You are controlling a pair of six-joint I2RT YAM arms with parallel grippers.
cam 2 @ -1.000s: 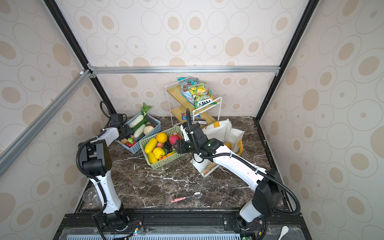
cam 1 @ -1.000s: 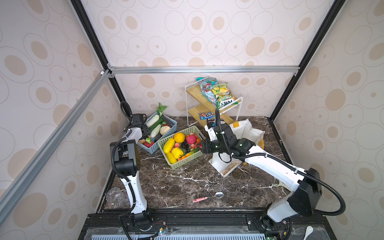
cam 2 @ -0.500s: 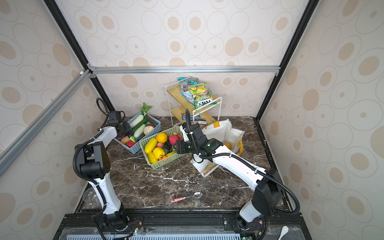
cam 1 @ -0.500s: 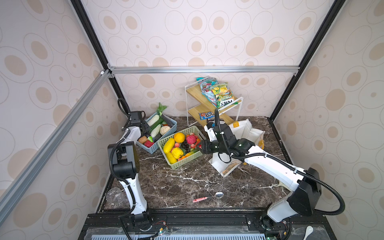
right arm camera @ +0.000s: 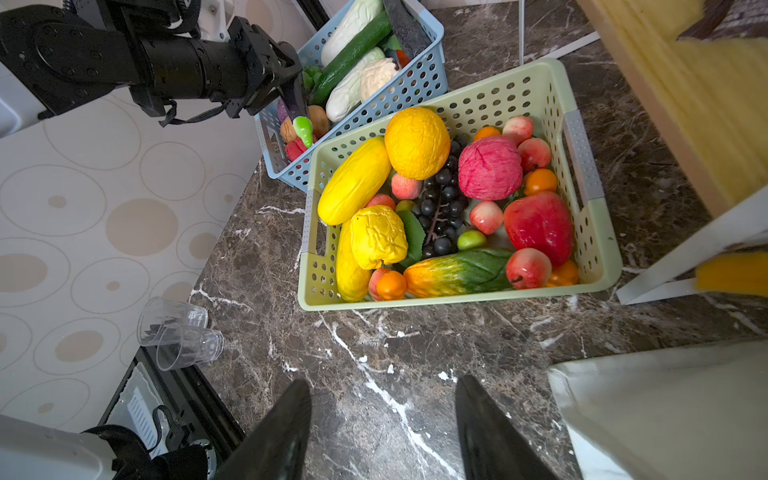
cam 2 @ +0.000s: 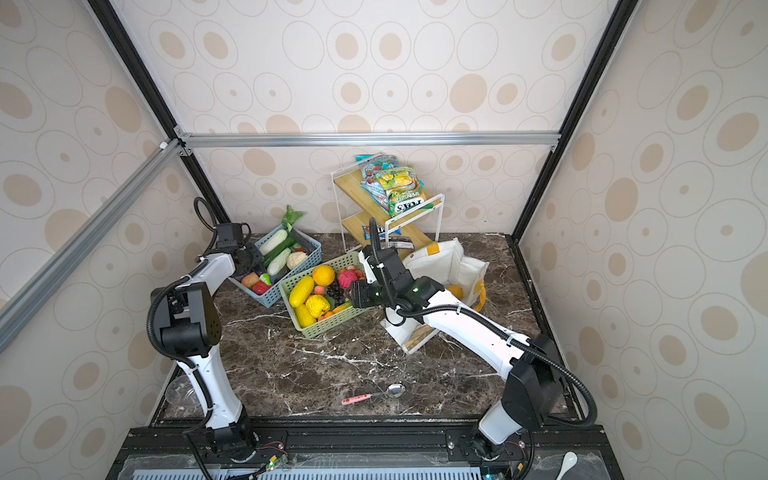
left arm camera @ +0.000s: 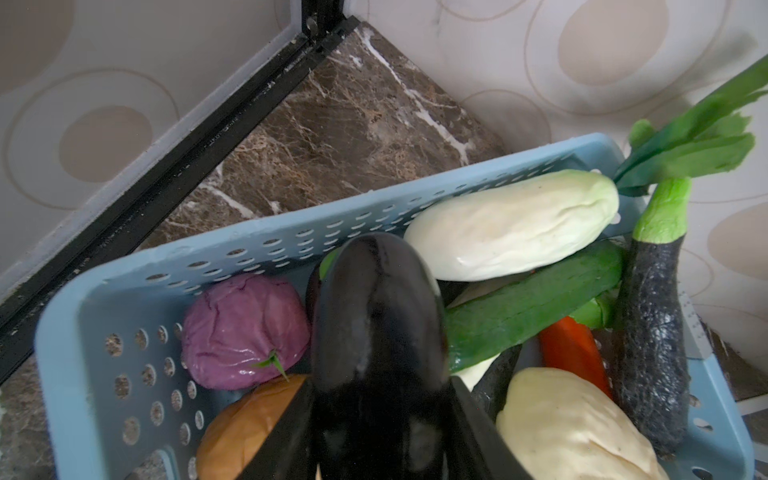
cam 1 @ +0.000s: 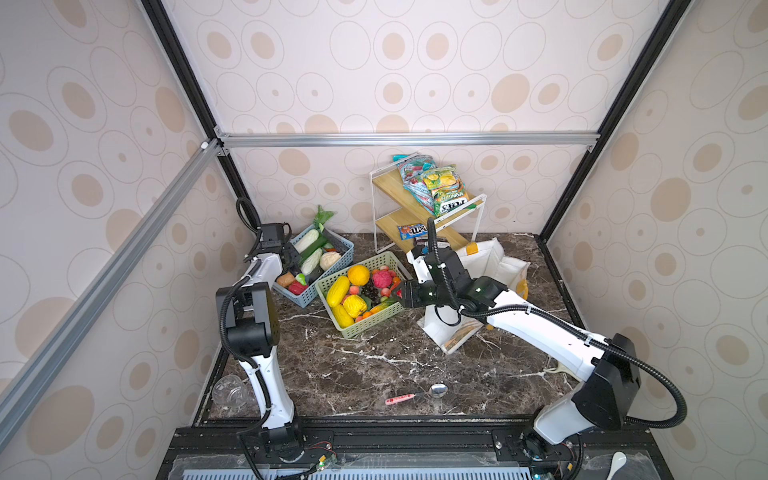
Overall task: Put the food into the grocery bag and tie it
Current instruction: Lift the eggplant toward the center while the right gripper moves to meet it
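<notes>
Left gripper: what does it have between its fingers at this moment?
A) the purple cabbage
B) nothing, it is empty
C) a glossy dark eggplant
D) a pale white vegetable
C: in the left wrist view the left gripper has both fingers pressed against the sides of the glossy dark eggplant, held over the blue basket.

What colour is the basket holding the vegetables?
The vegetable basket is light blue, shown best in the left wrist view.
</notes>
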